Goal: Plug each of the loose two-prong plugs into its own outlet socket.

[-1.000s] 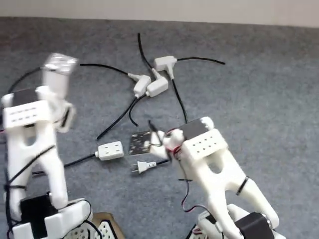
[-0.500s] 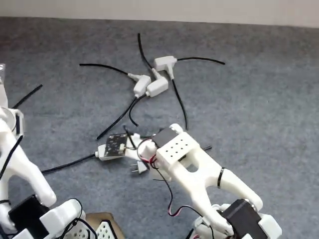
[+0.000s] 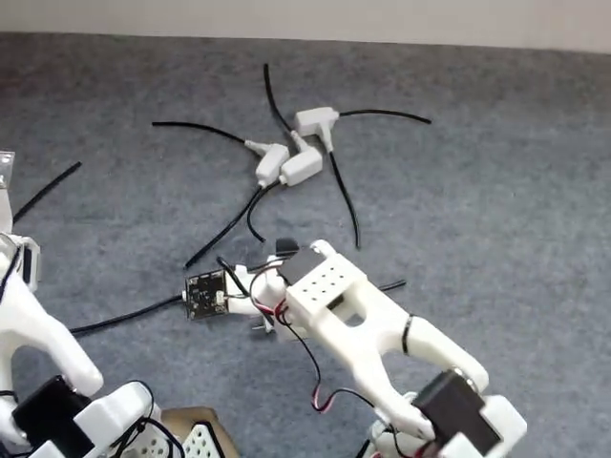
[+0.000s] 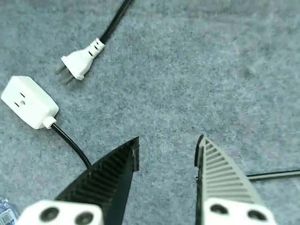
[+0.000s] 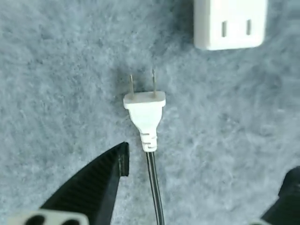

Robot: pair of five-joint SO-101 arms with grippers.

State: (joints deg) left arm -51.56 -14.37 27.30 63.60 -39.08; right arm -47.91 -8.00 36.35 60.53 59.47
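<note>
- Leaning low over the middle of the grey carpet [image 3: 496,191] in the high view is the right arm [image 3: 329,286]; the left arm [image 3: 29,324] stands at the left edge.
- Left wrist view: the left claw [image 4: 166,152] is part open above bare carpet. The plug [image 4: 78,63] lies just beside the white socket [image 4: 28,101], not inserted.
- Right wrist view: the right claw [image 5: 206,164] is wide open, with the cord [image 5: 154,187] between its fingers [image 5: 101,185]. The prongs point toward the socket, near but apart.

The high camera looks down over the carpet [image 3: 496,191] from behind both arms. The wrist cameras point down past the left gripper [image 4: 166,150] and the right gripper [image 5: 206,161], near the carpet (the right nearest); each frames a plug [image 5: 144,105] beside a socket [image 5: 229,23].
</note>
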